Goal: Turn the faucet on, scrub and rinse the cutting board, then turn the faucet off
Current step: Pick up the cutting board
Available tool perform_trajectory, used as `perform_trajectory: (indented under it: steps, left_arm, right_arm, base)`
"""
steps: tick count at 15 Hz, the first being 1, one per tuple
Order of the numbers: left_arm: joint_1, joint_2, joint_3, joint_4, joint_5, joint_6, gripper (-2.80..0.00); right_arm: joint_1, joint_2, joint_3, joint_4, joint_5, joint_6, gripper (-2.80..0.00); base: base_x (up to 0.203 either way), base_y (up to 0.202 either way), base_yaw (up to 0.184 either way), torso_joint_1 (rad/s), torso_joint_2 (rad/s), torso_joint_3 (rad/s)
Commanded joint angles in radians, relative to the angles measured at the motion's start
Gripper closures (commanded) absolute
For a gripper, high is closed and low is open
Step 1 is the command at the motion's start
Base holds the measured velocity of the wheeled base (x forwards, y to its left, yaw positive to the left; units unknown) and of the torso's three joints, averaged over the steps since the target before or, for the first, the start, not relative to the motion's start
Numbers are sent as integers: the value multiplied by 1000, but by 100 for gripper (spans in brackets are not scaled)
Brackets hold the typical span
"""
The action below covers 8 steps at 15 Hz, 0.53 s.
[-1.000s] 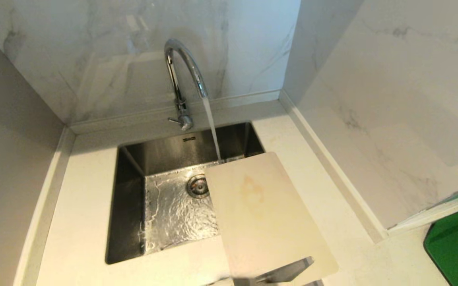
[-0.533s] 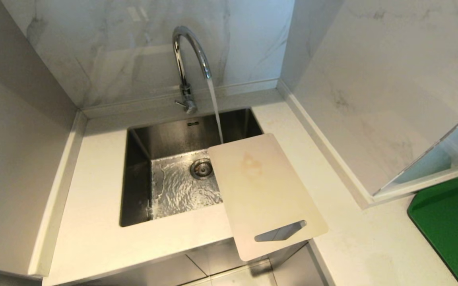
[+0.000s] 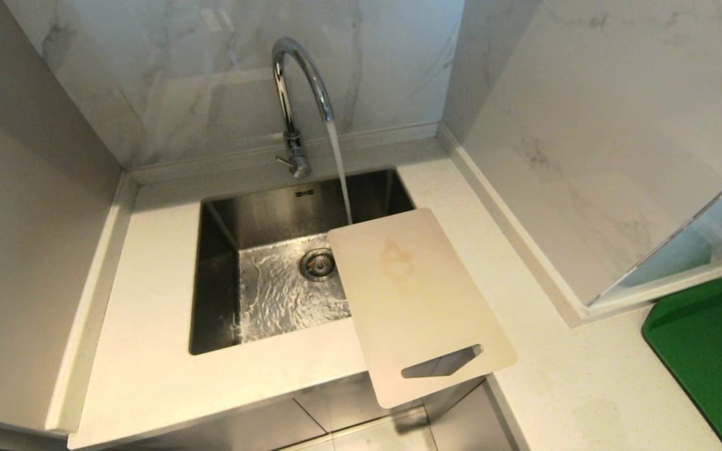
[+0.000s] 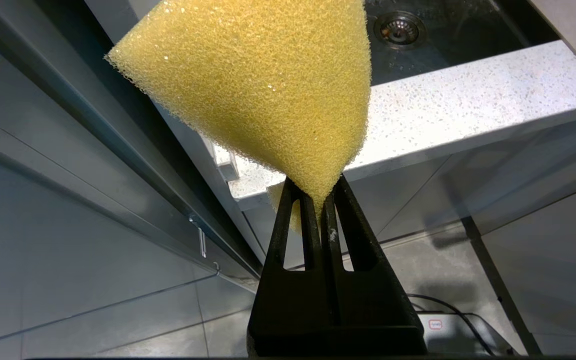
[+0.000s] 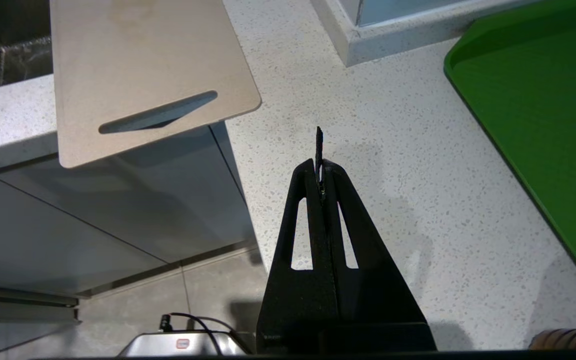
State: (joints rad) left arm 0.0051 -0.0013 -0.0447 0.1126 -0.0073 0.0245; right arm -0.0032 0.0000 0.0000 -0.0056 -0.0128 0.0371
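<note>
White-veined marble walls enclose a corner of pale speckled stone countertop (image 3: 148,376), seen from the head camera. Set into it is a square stainless-steel sink (image 3: 254,219), its floor rippling with water around a round drain (image 3: 318,264). Behind the sink stands the tall chrome gooseneck faucet (image 3: 295,75), a stream of water (image 3: 339,172) pouring from its spout into the basin just beyond the far edge of the board. The large thin beige-white plastic cutting board (image 3: 420,307) lies flat and askew across the sink's right rim, its slotted handle end jutting past the counter's front edge over grey cabinet fronts; a faint orange stain marks it near the far end. A dark green mat (image 3: 709,351) lies on the counter at far right, well apart from the board. Neither arm appears in this view.

From the left wrist camera, the left gripper (image 4: 320,192) hangs above counter level before the cabinets, its black fingers pressed tightly onto a corner of a yellow porous sponge (image 4: 263,85), which fans out above them. The sink drain shows beyond the counter edge.

From the right wrist camera, the right gripper (image 5: 319,172) sits over the bare counter near its front edge, fingers pressed together with nothing between them. The board's handle end lies off to one side, the green mat to the other.
</note>
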Motion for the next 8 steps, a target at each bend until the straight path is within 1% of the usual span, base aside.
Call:
perform_trajectory:
  steps: [1,3,5,7,8]
  left_arm:
    - [1,1,0,1,0,0,0]
    - [1,1,0,1,0,0,0]
    - [1,1,0,1,0,0,0]
    - [1,1,0,1,0,0,0]
    - [0,1,0,1,0,0,0]
  right_arm:
    - [0,-2,2,0,7,-26,0]
    - [0,-2,-6,-2,13,-29,0]
    - [-1,11,-98,41,25,-15,0]
    - [-1,87,-229,154,41,37,0]
    - [-2,169,-290,196,54,85,0]
  base:
    - [0,0,0,0,0,0]
    - [0,0,0,0,0,0]
    - [0,0,0,0,0,0]
    - [0,0,0,0,0,0]
    - [0,0,0,0,0,0]
